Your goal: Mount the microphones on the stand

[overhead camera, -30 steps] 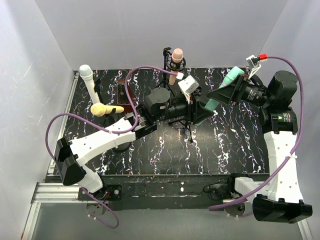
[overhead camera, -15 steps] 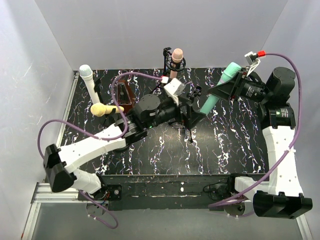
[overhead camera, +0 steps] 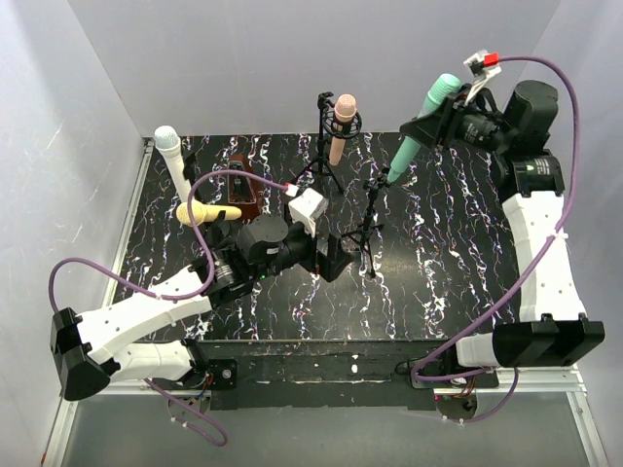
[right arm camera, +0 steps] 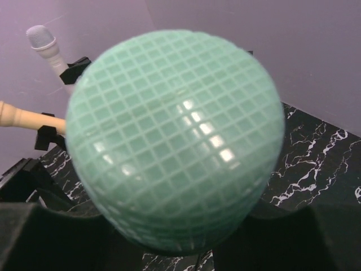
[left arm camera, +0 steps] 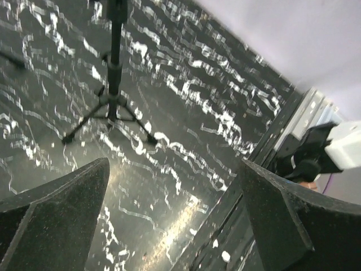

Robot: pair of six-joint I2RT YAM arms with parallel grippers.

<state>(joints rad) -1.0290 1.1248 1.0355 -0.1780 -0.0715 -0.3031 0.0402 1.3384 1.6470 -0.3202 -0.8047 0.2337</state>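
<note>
The right gripper (overhead camera: 425,126) has its fingers clamped on the teal-green microphone (overhead camera: 405,158), around its upper body. The microphone hangs slanted in the air behind and to the right of the middle tripod stand (overhead camera: 370,209). Its head points up and away, and its tail end is close beside the stand's top. In the right wrist view the meshed head (right arm camera: 175,135) fills most of the picture.

The left gripper (overhead camera: 336,265) is well above the black marbled worktop (overhead camera: 438,263), just in front of and left of that stand. Its fingers (left arm camera: 62,214) are wide apart with only worktop between them.

The peach-pink microphone (overhead camera: 341,122) stands upright in another stand behind the middle one. The white microphone (overhead camera: 173,156) and the yellow microphone (overhead camera: 200,211) are well to its left. A brown block (overhead camera: 243,185) sits between them and the middle stand.
</note>
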